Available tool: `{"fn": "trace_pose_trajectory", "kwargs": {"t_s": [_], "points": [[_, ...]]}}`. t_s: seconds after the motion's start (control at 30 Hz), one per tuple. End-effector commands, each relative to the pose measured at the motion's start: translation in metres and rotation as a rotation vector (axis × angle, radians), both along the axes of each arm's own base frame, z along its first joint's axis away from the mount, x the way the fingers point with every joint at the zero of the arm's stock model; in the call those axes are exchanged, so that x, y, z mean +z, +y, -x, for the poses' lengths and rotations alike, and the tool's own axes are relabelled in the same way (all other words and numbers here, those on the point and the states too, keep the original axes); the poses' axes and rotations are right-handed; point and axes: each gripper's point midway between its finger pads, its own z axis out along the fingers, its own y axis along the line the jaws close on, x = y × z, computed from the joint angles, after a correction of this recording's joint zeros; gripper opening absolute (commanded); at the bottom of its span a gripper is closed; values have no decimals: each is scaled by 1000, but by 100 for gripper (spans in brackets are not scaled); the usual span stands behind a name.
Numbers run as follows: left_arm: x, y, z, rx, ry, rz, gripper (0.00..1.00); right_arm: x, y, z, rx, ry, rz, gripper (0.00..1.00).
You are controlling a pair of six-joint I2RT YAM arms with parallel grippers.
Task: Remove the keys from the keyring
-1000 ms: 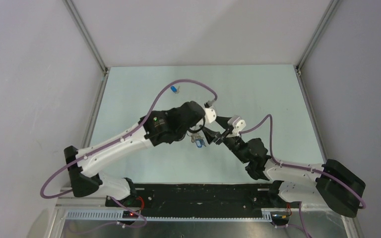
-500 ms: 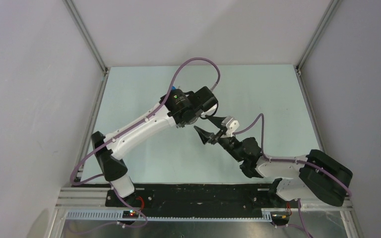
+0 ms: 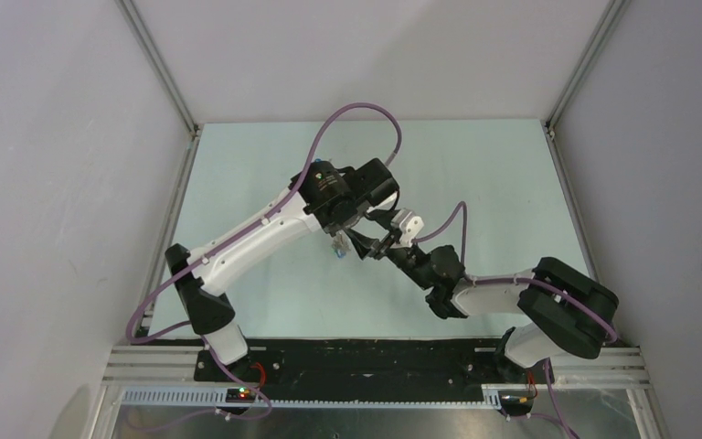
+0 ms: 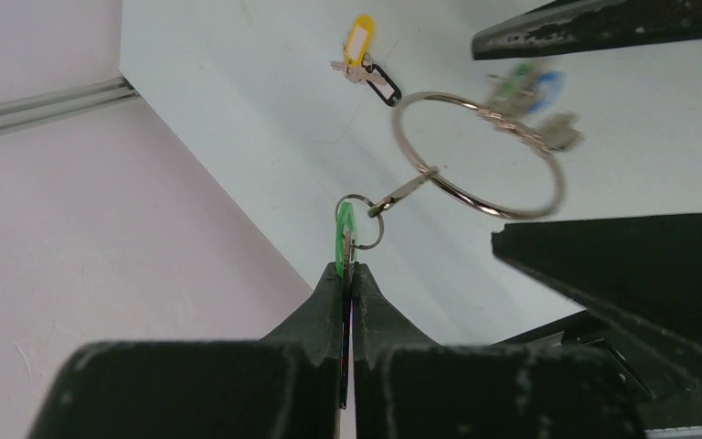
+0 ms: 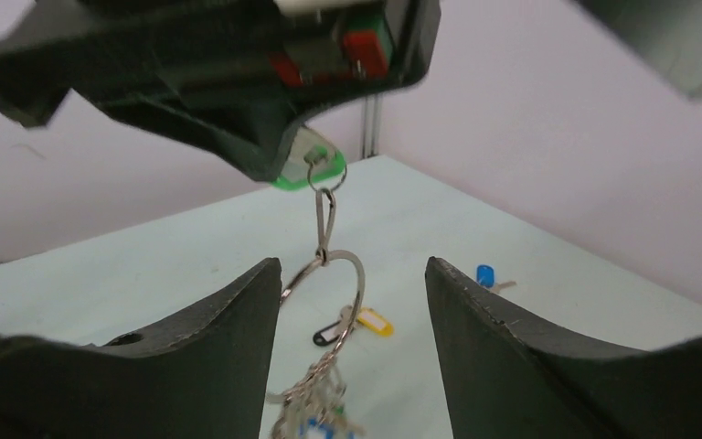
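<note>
Your left gripper (image 4: 347, 274) is pinched tight on the green plastic head of one key (image 4: 341, 240), holding it above the table (image 3: 475, 174), a little left of the table's middle. From that key's small loop (image 4: 362, 220) a short metal link (image 4: 404, 189) runs to the keyring (image 4: 457, 194), so the whole bunch hangs in the air, clear of the surface. The other keys (image 4: 526, 84) threaded on the ring, one green-headed and one blue-headed, come out blurred in the left wrist view.

Your right gripper (image 5: 352, 347) has its fingers spread wide. The ring hangs in the gap between them, and I cannot tell whether either finger touches it.

On the table beyond lies a yellow tag (image 4: 359, 37) with a black key tag touching it. The tag's white insert is too small to read, and no other writing or brand can be made out. A loose blue-headed key (image 5: 486, 273) lies on the table apart from the tag, to its right in the right wrist view.
</note>
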Motion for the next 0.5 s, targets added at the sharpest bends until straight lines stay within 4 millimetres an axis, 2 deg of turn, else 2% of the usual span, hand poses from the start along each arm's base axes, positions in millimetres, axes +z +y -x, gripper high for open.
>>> {"fn": "trace_pose_trajectory", "kwargs": {"t_s": [0.0,0.17,0.47], "points": [[16,3,2,23,-36,43,0,45,8,8,46,-87,-109,65],[17,4,1,29,-45,38,0,50,19,5,44,-74,-94,69],[23,3,-1,33,-58,40,0,36,31,-4,-79,-60,-38,72]]}}
